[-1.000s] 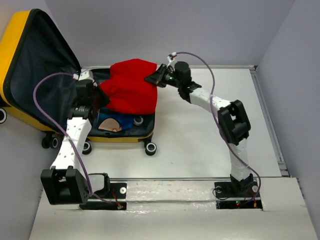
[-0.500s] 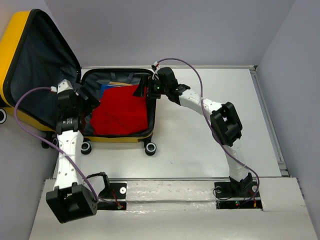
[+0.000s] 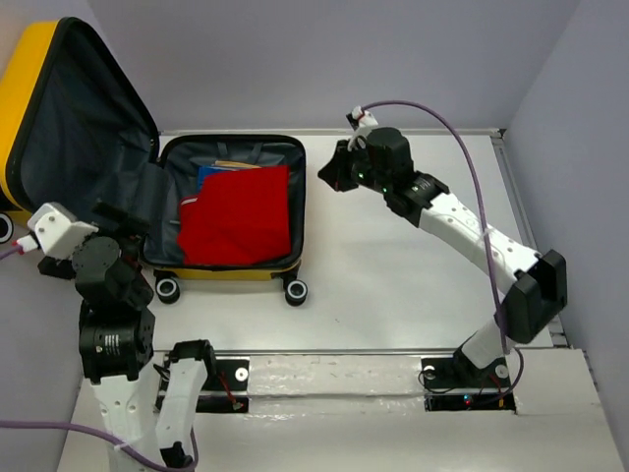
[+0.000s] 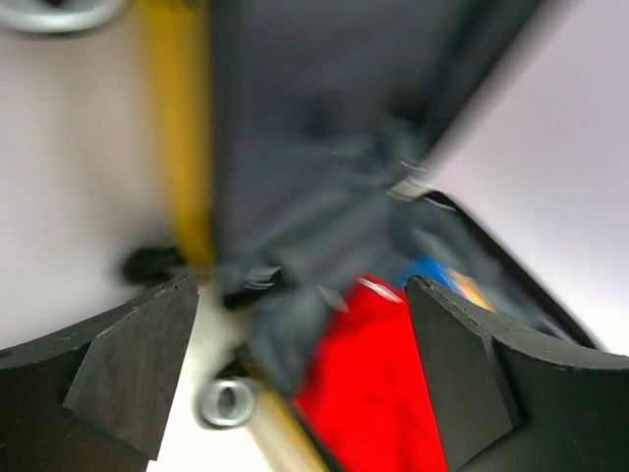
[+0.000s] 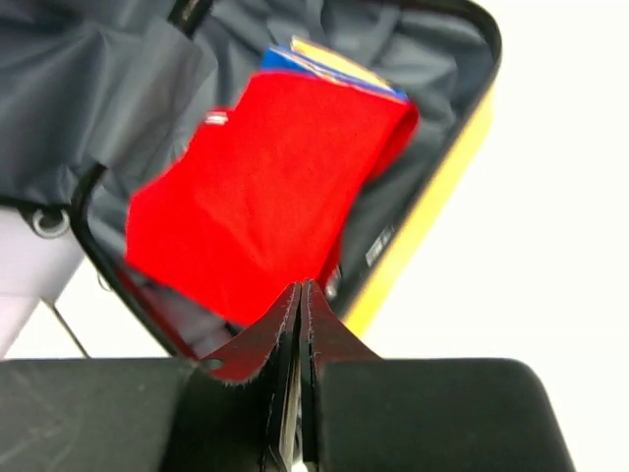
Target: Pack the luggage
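Observation:
The luggage [image 3: 236, 272] is a yellow suitcase lying open on the table, with its lid [image 3: 69, 128] propped up at the left. A red cloth [image 3: 241, 216] lies flat in its grey-lined base, on a blue cloth [image 3: 209, 175] whose edge peeks out at the back. My left gripper [image 3: 126, 224] hovers open by the hinge side, empty; its blurred wrist view shows the red cloth [image 4: 383, 393] between wide fingers [image 4: 128, 364]. My right gripper [image 3: 329, 172] is shut on nothing, just right of the case. Its closed tips [image 5: 301, 295] point at the red cloth [image 5: 265, 187].
Black wheels [image 3: 295, 291] stick out from the luggage's near side. White tabletop [image 3: 413, 275] spreads to the right of the case, bounded by a raised rail [image 3: 526, 226]. Grey walls enclose the back and sides.
Both grippers released the red cloth, which dropped flat into the case. The left arm pulled back to the near left, open. The right gripper drew off to the right and shut.

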`<state>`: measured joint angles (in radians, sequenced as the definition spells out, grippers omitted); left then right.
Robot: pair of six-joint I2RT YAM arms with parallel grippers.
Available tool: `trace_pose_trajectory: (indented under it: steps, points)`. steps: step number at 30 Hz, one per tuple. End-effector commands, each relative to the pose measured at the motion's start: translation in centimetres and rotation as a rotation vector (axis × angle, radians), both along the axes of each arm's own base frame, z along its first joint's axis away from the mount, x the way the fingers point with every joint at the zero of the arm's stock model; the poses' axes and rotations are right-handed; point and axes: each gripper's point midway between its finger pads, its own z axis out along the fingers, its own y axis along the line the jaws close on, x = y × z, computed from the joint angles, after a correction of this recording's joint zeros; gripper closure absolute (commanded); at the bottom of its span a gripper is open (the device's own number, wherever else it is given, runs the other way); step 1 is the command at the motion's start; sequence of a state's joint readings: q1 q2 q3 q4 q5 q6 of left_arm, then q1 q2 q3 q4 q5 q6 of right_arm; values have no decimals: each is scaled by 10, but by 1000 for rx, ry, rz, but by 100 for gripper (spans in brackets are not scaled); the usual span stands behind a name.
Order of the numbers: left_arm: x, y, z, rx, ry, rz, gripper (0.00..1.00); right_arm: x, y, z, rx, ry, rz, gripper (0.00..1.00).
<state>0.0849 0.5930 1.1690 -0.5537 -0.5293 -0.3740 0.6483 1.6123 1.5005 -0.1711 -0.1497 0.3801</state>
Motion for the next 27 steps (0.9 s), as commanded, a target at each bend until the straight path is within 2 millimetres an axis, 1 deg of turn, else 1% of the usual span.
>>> trace_pose_trajectory:
  steps: [1,2,3,4,5,6,8,9,10,11,13,14,15,17,18,19,20,21,22,23,24,26,27]
  points:
    - [-46,54,-47,84,214,414,1,-22,-19,-17,-19,-44,26,91]
    - [-41,58,-45,107,214,436,1,-30,-23,-34,-32,-18,38,88]
    - [-39,60,-45,114,217,449,1,-32,-27,-36,-32,-17,41,85]
    - [-37,63,-48,121,222,486,1,-38,-27,-34,-30,-28,66,82]
    - [-33,66,-44,139,219,502,3,-37,-32,-38,-34,-25,63,74]
    - [-25,70,-51,152,267,524,3,-35,-41,-49,-46,-5,50,70]
    - [-27,80,-64,175,351,605,4,-38,-47,-52,-32,6,66,62]
    - [-23,85,-70,188,386,630,6,-37,-50,-56,-32,15,70,56]
    - [-21,90,-75,185,390,645,9,-38,-52,-62,-27,35,91,54]
    - [-20,94,-79,183,413,652,10,-40,-50,-62,-22,39,107,54]
    - [-19,102,-79,164,413,677,10,-43,-49,-63,-20,43,120,54]
    - [-12,105,-79,175,445,680,10,-45,-47,-64,-15,43,141,53]
    - [-12,106,-77,179,452,694,10,-45,-46,-65,-14,45,146,52]
    - [-10,109,-64,198,445,714,10,-43,-45,-70,-19,52,145,49]
    - [-6,110,-64,200,459,718,13,-41,-43,-77,-27,69,147,46]
    - [-4,111,-62,202,460,726,15,-40,-42,-80,-27,79,151,44]
    - [-3,112,-58,201,451,731,16,-39,-40,-83,-28,88,153,43]
    - [0,113,-58,202,456,745,17,-37,-39,-91,-34,106,155,42]
    - [1,114,-57,207,458,745,19,-37,-38,-93,-35,112,156,42]
    - [5,115,-54,210,450,746,26,-36,-37,-95,-35,117,153,41]
    - [13,116,-57,213,465,728,32,-35,-37,-97,-35,123,152,41]
    - [20,117,-51,215,451,715,44,-35,-36,-97,-28,127,154,41]
    - [23,117,-51,215,452,712,58,-36,-36,-100,-26,138,151,40]
